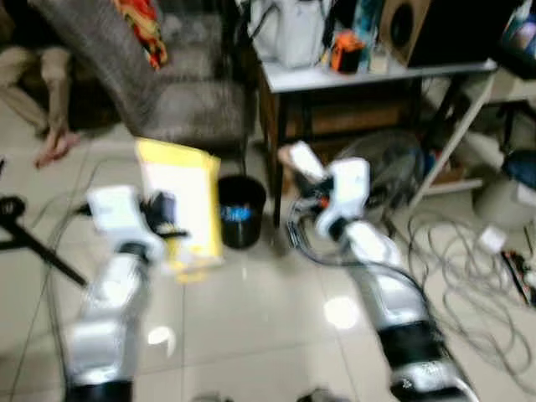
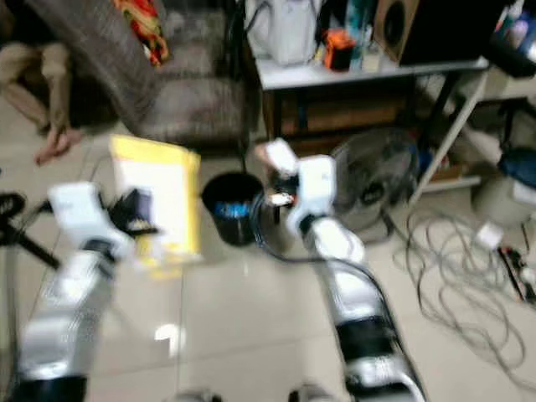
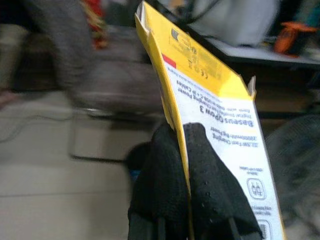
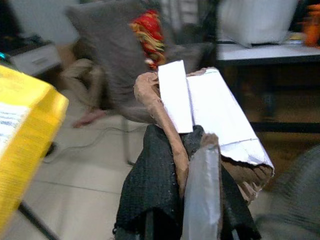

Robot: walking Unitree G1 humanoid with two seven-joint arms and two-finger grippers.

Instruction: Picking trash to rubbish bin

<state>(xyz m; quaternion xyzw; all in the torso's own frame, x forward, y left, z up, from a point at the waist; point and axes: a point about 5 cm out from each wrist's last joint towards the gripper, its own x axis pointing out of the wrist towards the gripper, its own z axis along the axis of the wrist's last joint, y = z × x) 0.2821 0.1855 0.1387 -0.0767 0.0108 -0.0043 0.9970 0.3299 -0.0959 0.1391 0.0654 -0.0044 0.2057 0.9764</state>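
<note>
Left eye view: on the left, a yellow box (image 1: 180, 201) is clamped by its edge between the closed fingers of the left gripper (image 3: 186, 165), just beside the black bin (image 1: 240, 209) standing on the tiled floor (image 1: 260, 318). To the right of the bin, a torn brown-and-white carton (image 4: 210, 115) is pinched in the closed right gripper (image 4: 182, 150). The carry step seems under way; next, each piece would need to be brought over the bin's mouth and released.
</note>
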